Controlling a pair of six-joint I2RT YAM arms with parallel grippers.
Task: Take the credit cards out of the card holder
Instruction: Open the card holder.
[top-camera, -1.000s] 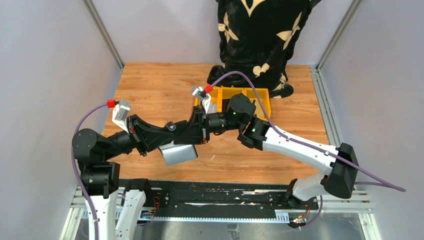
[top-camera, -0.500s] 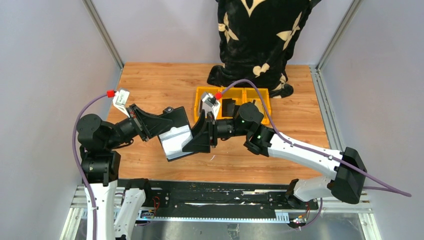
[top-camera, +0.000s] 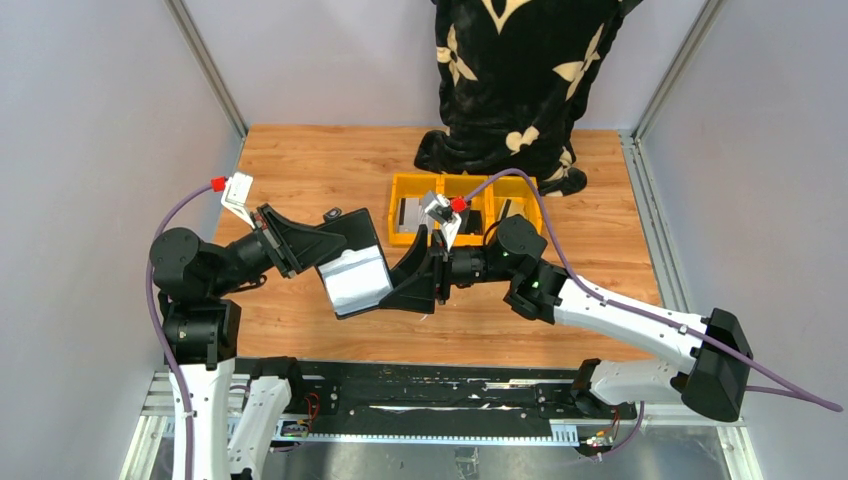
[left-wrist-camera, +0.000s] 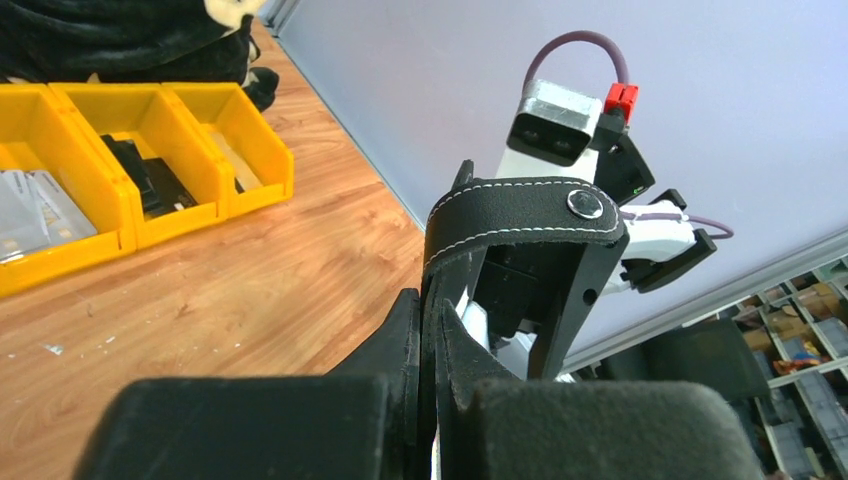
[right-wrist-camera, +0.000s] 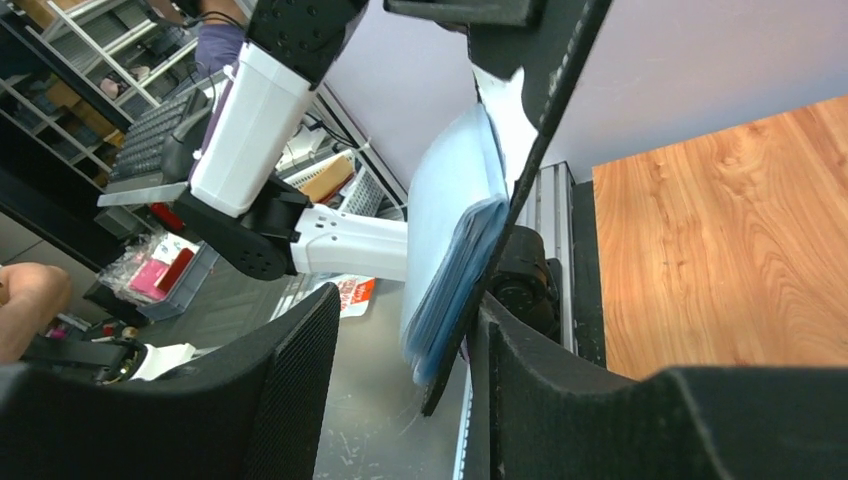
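Note:
My left gripper (top-camera: 335, 250) is shut on one black flap of the card holder (top-camera: 352, 268) and holds it open above the table. Its snap tab (left-wrist-camera: 530, 213) shows in the left wrist view, past my shut left gripper (left-wrist-camera: 435, 340). The grey-blue inner sleeves (top-camera: 358, 280) face up, and I cannot tell cards from sleeves. My right gripper (top-camera: 412, 285) is open at the holder's right edge. In the right wrist view the sleeve stack (right-wrist-camera: 455, 250) and its black cover sit inside my right gripper (right-wrist-camera: 405, 350), the cover against the right finger (right-wrist-camera: 520, 370).
A row of yellow bins (top-camera: 520, 187) stands behind the grippers, also in the left wrist view (left-wrist-camera: 262, 158); the left bin holds pale cards (top-camera: 408, 212), the middle one black items. A black patterned cloth hangs at the table's far edge.
The card holder has swung up from hanging below the left gripper to lying open and facing up. My right gripper has shifted right and nearer, to the holder's right edge.

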